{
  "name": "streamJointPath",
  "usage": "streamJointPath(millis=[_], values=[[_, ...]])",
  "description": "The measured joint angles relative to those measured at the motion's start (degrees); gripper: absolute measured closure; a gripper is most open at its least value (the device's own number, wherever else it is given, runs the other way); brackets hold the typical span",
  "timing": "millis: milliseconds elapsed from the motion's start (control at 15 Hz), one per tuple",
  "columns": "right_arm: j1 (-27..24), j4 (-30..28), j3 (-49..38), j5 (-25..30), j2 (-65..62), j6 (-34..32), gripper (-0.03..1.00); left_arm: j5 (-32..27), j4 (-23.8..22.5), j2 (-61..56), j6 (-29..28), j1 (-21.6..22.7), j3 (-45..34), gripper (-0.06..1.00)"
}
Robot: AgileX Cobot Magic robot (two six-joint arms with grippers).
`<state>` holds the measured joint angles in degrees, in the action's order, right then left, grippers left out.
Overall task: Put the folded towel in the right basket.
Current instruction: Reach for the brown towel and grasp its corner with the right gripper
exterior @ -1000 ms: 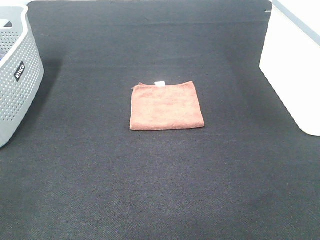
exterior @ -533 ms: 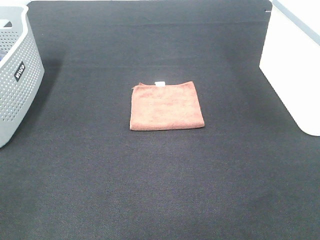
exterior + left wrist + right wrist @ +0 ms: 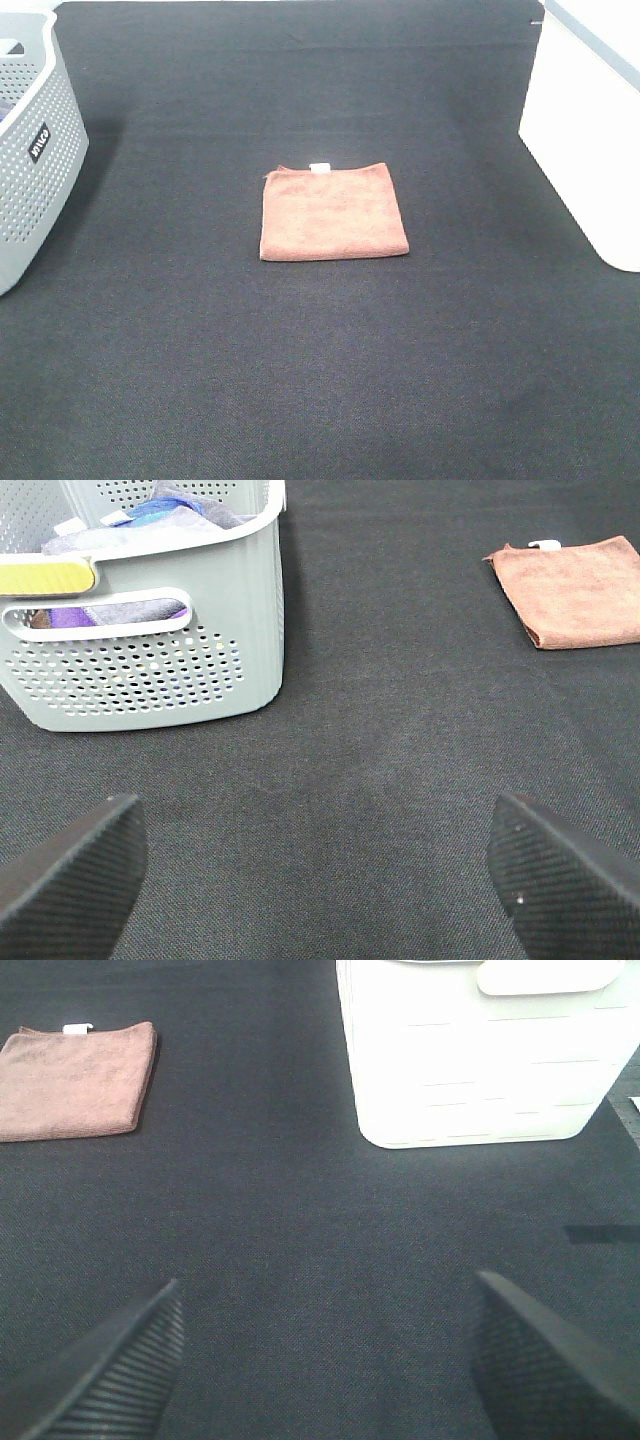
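A folded rust-brown towel [image 3: 333, 212] with a small white tag lies flat in the middle of the black mat. It also shows in the left wrist view [image 3: 573, 589] and in the right wrist view [image 3: 75, 1079]. The right basket [image 3: 590, 130] is white and stands at the mat's right edge; the right wrist view shows its side wall [image 3: 480, 1060]. My left gripper [image 3: 320, 880] is open over bare mat, near the grey basket. My right gripper [image 3: 325, 1360] is open over bare mat, in front of the white basket. Neither gripper shows in the exterior high view.
A grey perforated basket [image 3: 35, 150] stands at the left edge and holds several cloths, seen in the left wrist view [image 3: 150, 610]. The black mat [image 3: 320, 380] covers the whole work surface.
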<state>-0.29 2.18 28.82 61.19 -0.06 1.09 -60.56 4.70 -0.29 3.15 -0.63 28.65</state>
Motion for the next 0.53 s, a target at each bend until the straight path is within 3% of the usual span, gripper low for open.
streamJointPath(millis=[533], values=[[0.0,0.0,0.0,0.0,0.0,0.0,0.24,0.0,0.0,0.0,0.0,0.0,0.0,0.07]])
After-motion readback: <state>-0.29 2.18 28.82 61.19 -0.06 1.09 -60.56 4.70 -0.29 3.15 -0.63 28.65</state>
